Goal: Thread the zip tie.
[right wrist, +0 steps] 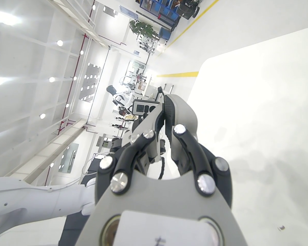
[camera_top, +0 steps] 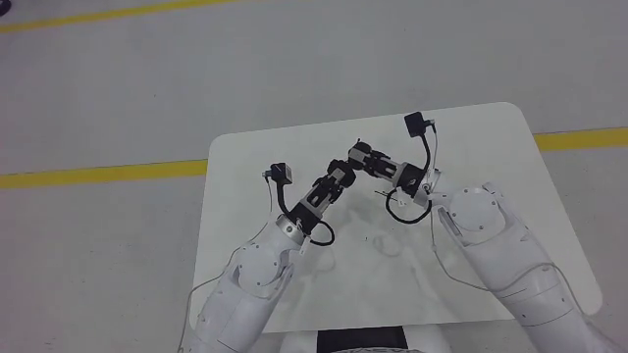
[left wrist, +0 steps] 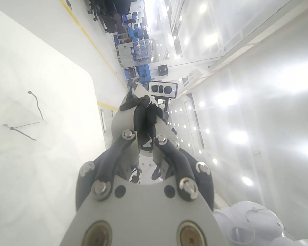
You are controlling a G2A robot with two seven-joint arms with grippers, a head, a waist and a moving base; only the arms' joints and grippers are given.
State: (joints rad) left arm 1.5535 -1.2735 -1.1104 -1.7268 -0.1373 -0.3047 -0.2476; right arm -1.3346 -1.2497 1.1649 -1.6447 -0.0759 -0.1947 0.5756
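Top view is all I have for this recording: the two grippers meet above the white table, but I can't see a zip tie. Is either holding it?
Observer: Right wrist view: the right gripper is shut, and a thin black strip, seemingly the zip tie, sticks out past its fingertips.
Operator: And the left one?
Observer: Left wrist view: the left gripper is shut too, with dark material at its tips; whether that is the tie, I cannot tell.
Operator: Anything on the table?
Observer: Left wrist view again: thin dark lines lie on the table; ties or shadows, unclear.
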